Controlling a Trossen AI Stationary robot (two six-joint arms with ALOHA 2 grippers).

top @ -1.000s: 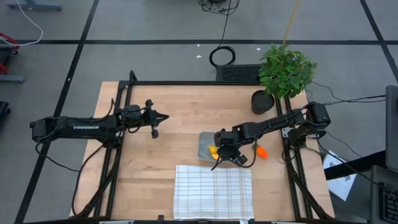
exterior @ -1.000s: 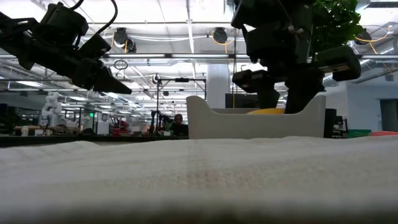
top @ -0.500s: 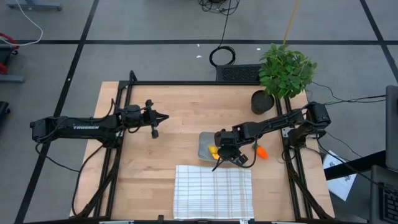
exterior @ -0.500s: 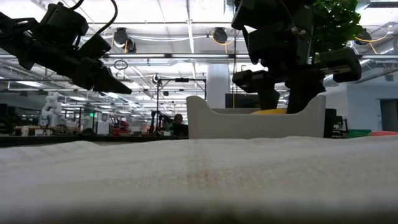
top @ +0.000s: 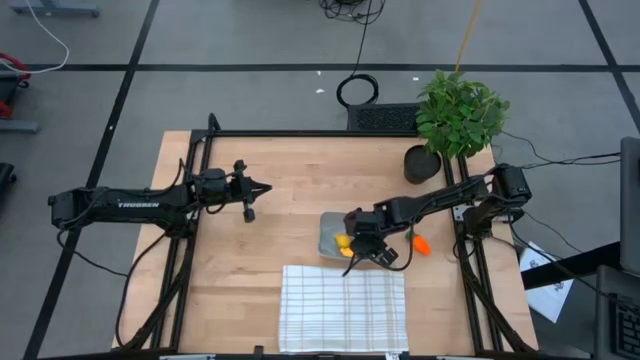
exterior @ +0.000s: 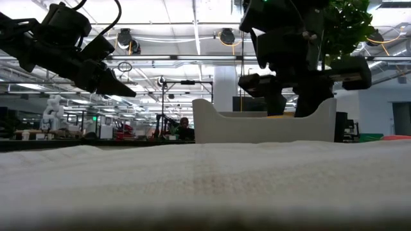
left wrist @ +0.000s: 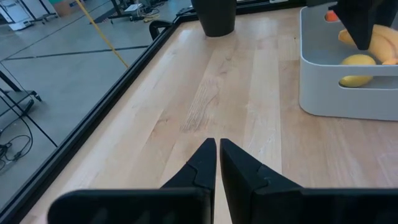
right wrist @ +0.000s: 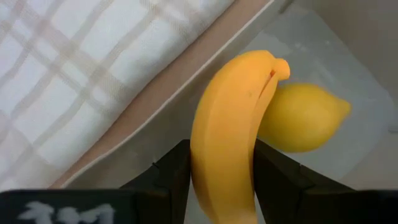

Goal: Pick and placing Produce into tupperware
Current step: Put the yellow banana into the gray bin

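The grey tupperware point(top: 328, 228) stands on the wooden table, just beyond the checked cloth. The yellow lemon point(right wrist: 301, 118) lies inside it. My right gripper point(top: 352, 246) is over the tupperware's near side, shut on the yellow banana point(right wrist: 230, 130). The orange carrot point(top: 421, 243) lies on the table to the right of the tupperware. My left gripper point(top: 264, 187) is shut and empty above the table's left half. In the left wrist view the tupperware point(left wrist: 348, 87) shows with the lemon point(left wrist: 357, 62) and the banana point(left wrist: 380, 43) inside. My right gripper pinches the banana between its two fingers point(right wrist: 171, 171), one on each side of its middle part point(right wrist: 221, 168). The fingers come from above, pointing down into the tupperware. The banana's far tip point(right wrist: 280, 65) is beside the lemon. Whether it rests on the floor, I cannot tell.
A white checked cloth point(top: 342, 305) lies at the table's near edge, close to the tupperware. A black pot point(top: 422, 163) and a leafy plant point(top: 460, 110) stand at the far right corner. Bare wood lies between the two arms.
My right gripper has tipped slightly over the tupperware, with the banana still between its fingers. In the low view less of the banana shows above the tupperware's rim than before.
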